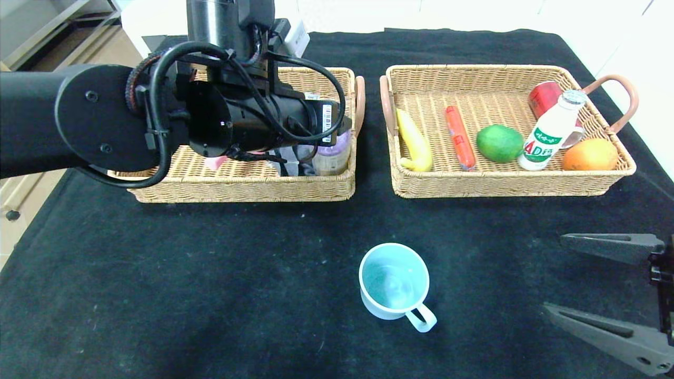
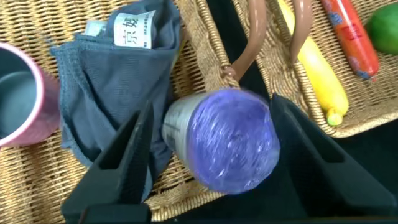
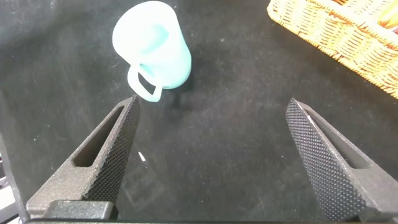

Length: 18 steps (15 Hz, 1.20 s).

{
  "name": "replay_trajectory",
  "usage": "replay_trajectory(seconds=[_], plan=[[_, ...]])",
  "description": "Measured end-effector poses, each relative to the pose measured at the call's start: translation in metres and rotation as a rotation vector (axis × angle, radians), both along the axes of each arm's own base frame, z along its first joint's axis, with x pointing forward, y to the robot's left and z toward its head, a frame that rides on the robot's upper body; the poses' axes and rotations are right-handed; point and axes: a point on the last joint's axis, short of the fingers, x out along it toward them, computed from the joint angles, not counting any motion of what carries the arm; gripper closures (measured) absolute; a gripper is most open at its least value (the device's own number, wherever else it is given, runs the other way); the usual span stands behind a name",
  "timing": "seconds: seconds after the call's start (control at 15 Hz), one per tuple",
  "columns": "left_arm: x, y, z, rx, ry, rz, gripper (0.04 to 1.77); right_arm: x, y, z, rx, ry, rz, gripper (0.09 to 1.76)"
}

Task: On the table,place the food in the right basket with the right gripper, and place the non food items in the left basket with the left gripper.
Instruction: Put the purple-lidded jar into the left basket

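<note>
Black-clothed worktop (image 1: 210, 295), two wicker baskets. Left gripper (image 2: 211, 146) over left basket (image 1: 237, 184), fingers spread, released around purple-capped bottle (image 2: 227, 140) beside grey cloth (image 2: 112, 93). Right gripper (image 3: 211, 158) idle, fingers wide. Light-blue mug (image 1: 394, 279) remains: rigid, light, slick; grip rim wall.

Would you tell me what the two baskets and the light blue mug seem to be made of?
The left basket and right basket look like woven wicker or rattan: tan strands in a regular weave, matte. The light blue mug looks like glazed ceramic, possibly plastic: smooth, even colour with soft sheen.
</note>
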Motion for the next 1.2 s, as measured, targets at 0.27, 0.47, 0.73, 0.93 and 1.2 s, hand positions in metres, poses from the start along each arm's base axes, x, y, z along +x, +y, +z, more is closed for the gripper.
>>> replay_trajectory(seconds=[0.27,0.47,0.73,0.93,1.2], plan=[[-0.003,0.003,0.000,0.007,0.005,0.002,0.30,0.000,0.000,0.000,0.000,0.000,-0.001,0.14],[-0.015,0.009,-0.001,0.033,0.017,-0.003,0.24,0.000,0.000,0.000,0.001,-0.001,0.000,0.14],[-0.045,0.026,-0.006,0.073,0.041,-0.031,0.18,-0.001,0.000,0.000,0.001,-0.002,0.000,0.14],[-0.074,0.041,-0.018,0.111,0.070,-0.108,0.15,-0.001,0.000,0.000,0.000,-0.001,0.003,0.14],[-0.108,0.062,-0.033,0.099,0.110,-0.257,0.13,-0.001,0.001,-0.001,-0.002,0.005,0.011,0.14]])
